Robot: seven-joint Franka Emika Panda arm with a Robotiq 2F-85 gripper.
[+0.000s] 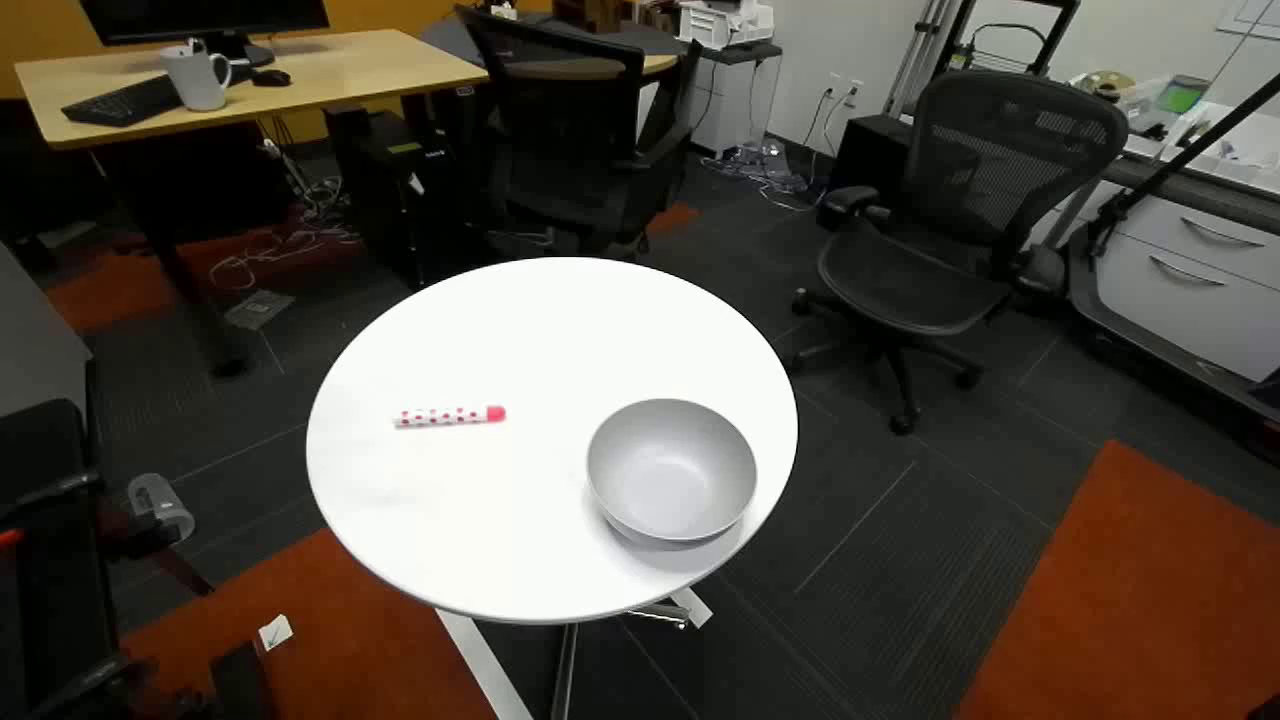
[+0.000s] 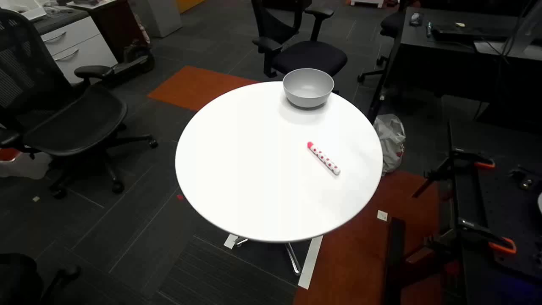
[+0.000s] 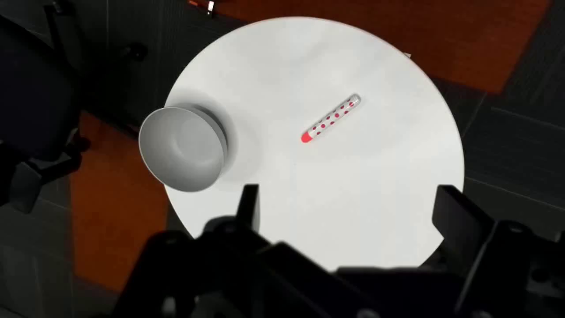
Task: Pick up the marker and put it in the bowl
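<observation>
The marker lies flat on the round white table, white with red dots and a red end. It shows in both exterior views (image 1: 450, 416) (image 2: 323, 158) and in the wrist view (image 3: 331, 118). The light grey bowl stands upright near the table's edge, apart from the marker, in both exterior views (image 1: 672, 470) (image 2: 308, 87) and at the left of the wrist view (image 3: 183, 149). No object shows inside it. My gripper (image 3: 348, 187) shows only in the wrist view. Its black fingers are wide apart with only tabletop between them. Marker and bowl appear beyond the fingertips.
The round white table (image 1: 560, 330) carries the marker and bowl. Black office chairs (image 1: 960, 200) (image 2: 305, 55) stand around it. A desk (image 1: 350, 75) with a keyboard and mug is in the background. A black bench with orange-handled clamps (image 2: 504, 245) stands near the table.
</observation>
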